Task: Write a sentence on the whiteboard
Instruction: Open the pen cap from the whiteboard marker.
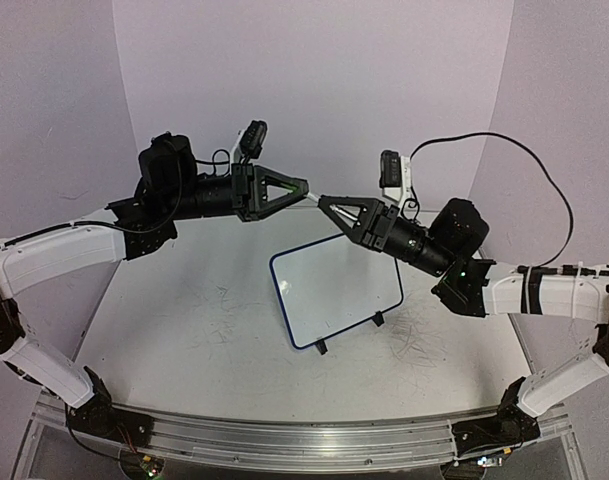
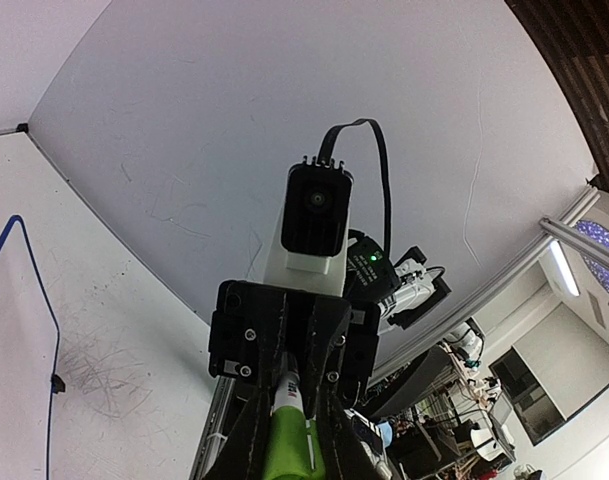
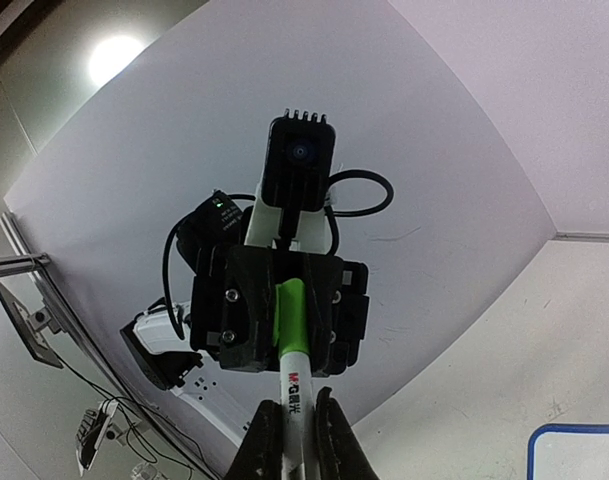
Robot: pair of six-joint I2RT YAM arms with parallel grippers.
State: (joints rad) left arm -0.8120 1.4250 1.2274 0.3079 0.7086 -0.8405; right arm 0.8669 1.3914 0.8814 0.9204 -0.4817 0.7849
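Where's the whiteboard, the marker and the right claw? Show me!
whiteboard (image 1: 336, 290): top view, on its bare white face.
marker (image 3: 293, 385): right wrist view, on its white barrel with the printing.
right claw (image 1: 326, 203): top view, at its fingertips, shut on the marker.

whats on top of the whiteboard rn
The whiteboard shows a bare white face, no writing or objects. Its far right corner is hidden behind the right gripper hanging over it, so that part cannot be checked.

Marker (image 1: 313, 198) betw L pincer (image 1: 302, 189), R pincer (image 1: 325, 203); whiteboard (image 1: 334, 295) below
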